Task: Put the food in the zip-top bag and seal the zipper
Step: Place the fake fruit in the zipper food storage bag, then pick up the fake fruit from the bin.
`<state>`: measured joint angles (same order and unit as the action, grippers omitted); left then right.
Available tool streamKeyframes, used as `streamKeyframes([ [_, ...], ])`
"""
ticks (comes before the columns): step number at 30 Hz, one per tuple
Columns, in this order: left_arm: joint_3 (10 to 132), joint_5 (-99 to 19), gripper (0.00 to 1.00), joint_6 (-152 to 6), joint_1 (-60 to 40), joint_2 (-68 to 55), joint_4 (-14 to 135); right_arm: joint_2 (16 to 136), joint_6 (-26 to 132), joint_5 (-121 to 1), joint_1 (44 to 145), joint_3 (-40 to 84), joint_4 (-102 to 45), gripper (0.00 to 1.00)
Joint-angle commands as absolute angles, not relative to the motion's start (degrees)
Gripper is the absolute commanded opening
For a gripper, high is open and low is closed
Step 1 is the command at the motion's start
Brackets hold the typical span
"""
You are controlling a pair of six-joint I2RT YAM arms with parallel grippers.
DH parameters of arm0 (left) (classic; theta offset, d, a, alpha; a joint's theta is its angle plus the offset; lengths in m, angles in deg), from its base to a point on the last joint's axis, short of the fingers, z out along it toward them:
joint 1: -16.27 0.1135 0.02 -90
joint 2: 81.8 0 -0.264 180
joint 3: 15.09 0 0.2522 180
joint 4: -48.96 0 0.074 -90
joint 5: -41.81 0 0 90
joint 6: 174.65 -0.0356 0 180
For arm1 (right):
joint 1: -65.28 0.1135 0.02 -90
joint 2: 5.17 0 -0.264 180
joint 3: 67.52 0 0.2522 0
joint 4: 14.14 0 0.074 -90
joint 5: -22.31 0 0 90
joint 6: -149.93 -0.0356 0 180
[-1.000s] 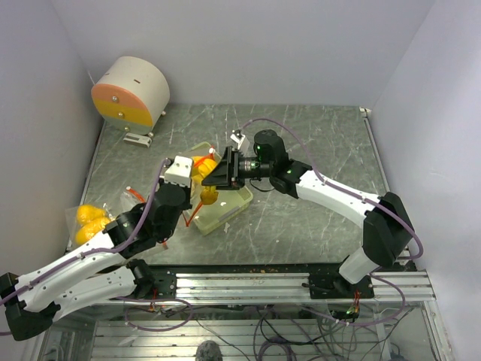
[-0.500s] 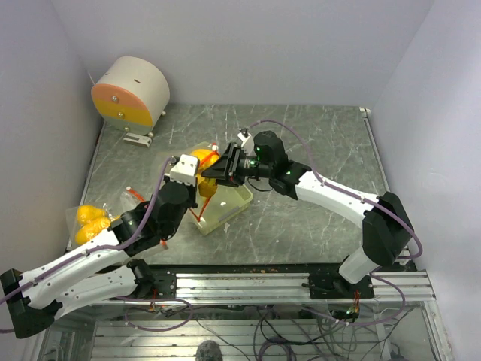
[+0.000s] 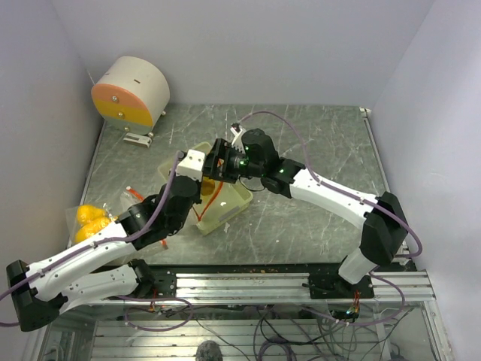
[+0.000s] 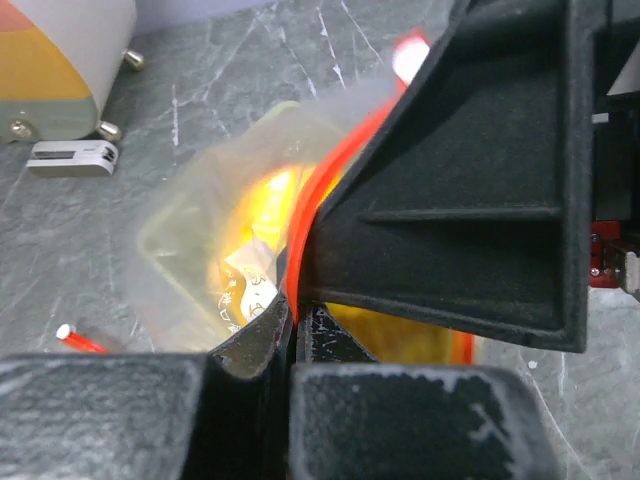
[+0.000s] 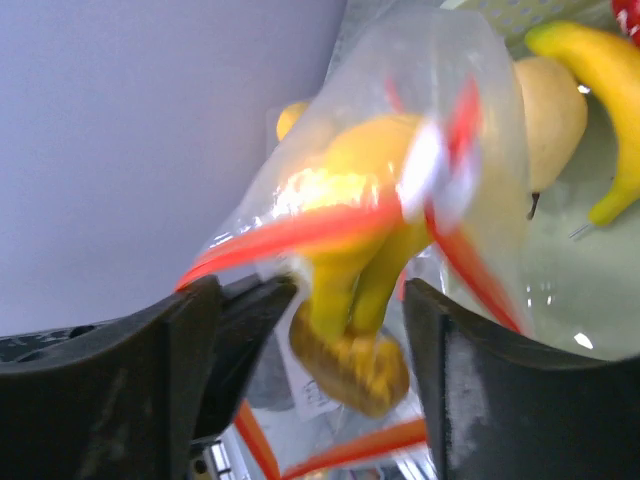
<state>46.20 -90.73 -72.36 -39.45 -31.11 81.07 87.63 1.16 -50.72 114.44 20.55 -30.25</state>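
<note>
Far left on the table (image 3: 316, 143), two yellow fruits (image 3: 89, 222) lay outside the bag, well apart from the work. The left gripper (image 4: 290, 335) was clamped on the zipper (image 4: 318, 190), holding the bag (image 4: 185, 235) up over the tray (image 3: 237, 201). At least one yellow piece (image 5: 350, 180) hung inside the plastic. The right gripper (image 5: 312, 300) stood with its fingers wide apart about the bag, gripping nothing that could be made out. Further right, a banana (image 5: 600, 80) and a pale fruit (image 5: 552, 110) lay in the tray. By that showing, the filling looked only partly done, with more food left to load and the mouth not yet sealed.
</note>
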Motion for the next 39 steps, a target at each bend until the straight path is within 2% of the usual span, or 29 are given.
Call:
streamKeyframes([
  [1,52.06,-94.9,0.07,-72.26,-39.63,-31.51,83.12,85.35,8.19,-54.7,115.11,21.6,-32.76,0.79],
  [5,54.69,-99.69,0.07,-71.35,-39.64,-32.2,86.6,80.94,11.57,-56.95,115.11,20.61,-32.57,0.83],
  [12,56.74,-107.9,0.07,-71.35,-39.7,-32.38,90.19,66.62,18.43,-58.8,115.13,13.71,-25.87,0.83],
  [16,61.51,-114.18,0.07,-71.44,-39.69,-32.51,95.33,60.5,22.58,-65.37,115.03,11.87,-28.73,0.85],
  [19,66.14,-118.05,0.07,-71.25,-39.71,-33.64,100.91,60.09,24.73,-68.96,114.48,11.92,-32.05,0.86],
  [25,71.88,-121.4,0.07,-73.27,-39.63,-39.52,105.13,70.37,26.2,-64.5,113.17,14.95,-35.43,0.86],
  [31,68.02,-118.66,0.07,-73.34,-39.65,-43.46,103.25,87.13,29.68,-59.02,112.99,23.43,-37.28,0.84],
  [39,66.17,-118.37,0.07,-70.1,-39.7,-43.91,106.66,106.55,34.77,-58.37,113.33,32.57,-39.62,0.79],
])
